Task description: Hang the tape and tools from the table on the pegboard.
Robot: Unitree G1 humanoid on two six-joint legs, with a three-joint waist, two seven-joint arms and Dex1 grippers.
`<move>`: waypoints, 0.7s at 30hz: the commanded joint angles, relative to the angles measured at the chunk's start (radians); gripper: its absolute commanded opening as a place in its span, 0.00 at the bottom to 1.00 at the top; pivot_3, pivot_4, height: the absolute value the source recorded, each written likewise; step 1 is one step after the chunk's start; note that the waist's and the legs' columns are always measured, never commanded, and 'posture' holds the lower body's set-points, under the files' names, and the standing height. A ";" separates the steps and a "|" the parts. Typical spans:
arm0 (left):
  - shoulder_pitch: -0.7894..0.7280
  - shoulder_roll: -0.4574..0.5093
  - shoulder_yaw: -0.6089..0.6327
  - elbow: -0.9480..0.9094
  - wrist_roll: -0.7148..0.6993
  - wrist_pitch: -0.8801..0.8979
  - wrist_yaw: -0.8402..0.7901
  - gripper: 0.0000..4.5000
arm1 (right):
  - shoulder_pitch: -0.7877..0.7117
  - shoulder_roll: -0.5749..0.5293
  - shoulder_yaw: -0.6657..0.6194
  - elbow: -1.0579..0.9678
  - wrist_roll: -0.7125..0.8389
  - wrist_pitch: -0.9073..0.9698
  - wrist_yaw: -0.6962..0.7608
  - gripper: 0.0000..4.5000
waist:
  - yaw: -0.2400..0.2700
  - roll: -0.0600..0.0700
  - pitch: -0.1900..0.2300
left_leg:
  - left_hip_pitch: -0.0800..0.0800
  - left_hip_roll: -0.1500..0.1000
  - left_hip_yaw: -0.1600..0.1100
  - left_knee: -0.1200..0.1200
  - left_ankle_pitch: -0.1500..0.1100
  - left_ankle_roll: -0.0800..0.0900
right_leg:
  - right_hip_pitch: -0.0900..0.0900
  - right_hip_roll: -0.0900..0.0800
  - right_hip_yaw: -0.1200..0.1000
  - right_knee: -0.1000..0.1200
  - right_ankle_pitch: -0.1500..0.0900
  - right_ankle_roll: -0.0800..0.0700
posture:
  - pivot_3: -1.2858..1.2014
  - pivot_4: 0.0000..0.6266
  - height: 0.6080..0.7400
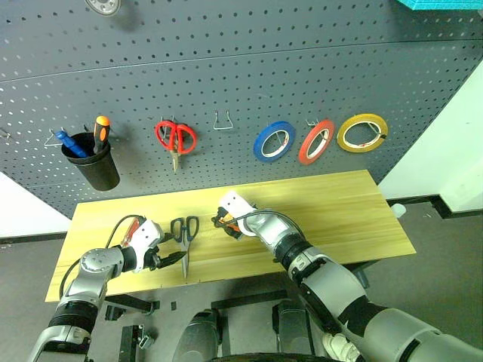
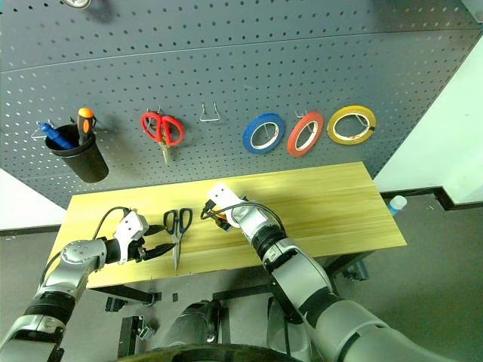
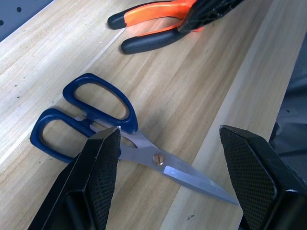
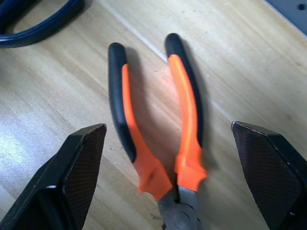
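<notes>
Left eye view has the pegboard [image 1: 226, 68] pretty busy already: a black cup [image 1: 98, 164] on the left holding an orange-and-black screwdriver [image 1: 100, 130] and something blue, then red-handled scissors [image 1: 176, 139], one bare wire hook [image 1: 222, 121], and three rolls in a row, blue roll [image 1: 274, 141], red tape [image 1: 316, 141], yellow roll [image 1: 362, 133]. So the tape is up on its hook, right between the other two rolls.

Down on the table [image 1: 339, 211] the blue-handled scissors [image 1: 184, 234] lie flat near the front edge, blades toward the robot, and the pliers [image 1: 224, 222] sit just beside them to the right. The left end effector [image 1: 170, 258] hovers at the scissor blades, the right end effector [image 1: 223, 220] right over the pliers, partly covering them from above.

The wrist views fill in what the head camera hides. Left wrist view shows the black fingers [image 3: 98, 177] spread wide on either side of the scissor pivot, nothing pinched, with the pliers handles beyond. Right wrist view shows the orange-and-black handles lying loose on the wood between wide-apart fingers [image 4: 79, 167], not gripped, with a bit of a blue scissor loop in the corner.
</notes>
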 commanded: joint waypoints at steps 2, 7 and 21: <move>0.000 0.010 0.026 -0.030 -0.014 -0.004 0.004 0.76 | -0.049 0.026 -0.006 0.072 -0.012 -0.038 -0.009 0.97 | -0.001 0.000 0.000 | 0.000 0.000 0.000 0.000 0.000 0.000 | 0.000 0.000 0.000 0.000 0.000 0.000 | 0.48 0.19 1.00; 0.007 0.012 0.027 -0.036 -0.015 -0.003 0.006 0.76 | -0.054 0.027 -0.012 0.124 -0.015 -0.059 -0.012 0.97 | -0.002 0.000 0.000 | 0.000 0.000 0.000 0.000 0.000 0.000 | 0.000 0.000 0.000 0.000 0.000 0.000 | 0.49 0.19 1.00; 0.004 0.008 0.026 -0.036 -0.017 -0.002 0.009 0.76 | -0.052 0.014 -0.021 0.155 -0.028 -0.092 -0.011 0.46 | -0.002 0.000 0.000 | 0.000 0.000 0.000 0.000 0.000 0.000 | 0.000 0.000 0.000 0.001 0.000 0.000 | 0.48 0.19 1.00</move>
